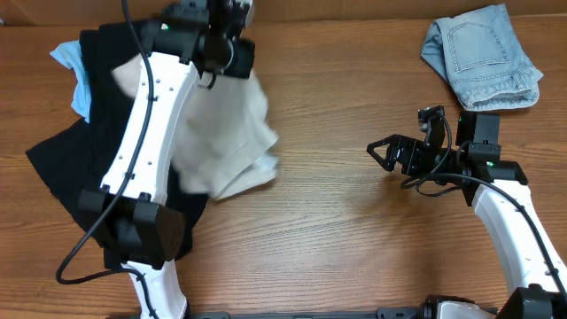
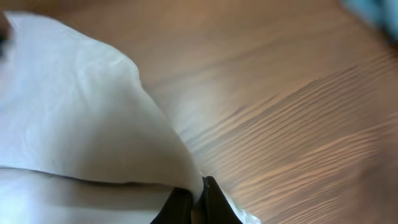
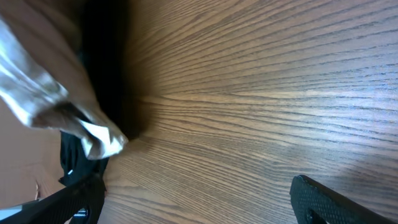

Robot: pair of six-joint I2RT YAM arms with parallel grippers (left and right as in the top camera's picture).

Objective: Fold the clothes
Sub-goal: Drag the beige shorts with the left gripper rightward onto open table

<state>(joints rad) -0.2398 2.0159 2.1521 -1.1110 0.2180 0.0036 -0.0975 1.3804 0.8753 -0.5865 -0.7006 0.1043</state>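
Observation:
The clothes, a pair of cream shorts (image 1: 226,133), hang in a bunch at the table's left, their upper edge lifted. My left gripper (image 1: 213,75) is shut on that edge. In the left wrist view its black fingertips (image 2: 208,202) pinch the cream fabric (image 2: 74,112) above the wood. The shorts' lower part hangs above the table and partly above a big black garment (image 1: 66,155). My right gripper (image 1: 383,152) hovers open over bare wood right of centre, well apart from the shorts. Its wide-spread fingers (image 3: 329,202) hold nothing, and the cream cloth (image 3: 43,93) shows far off in that view.
Folded light-blue denim shorts (image 1: 483,53) lie at the back right. A pale blue cloth (image 1: 66,62) peeks from under the black garment at the back left. The left arm (image 1: 146,133) crosses over the black garment. Bare wooden tabletop (image 1: 337,230) lies between the arms.

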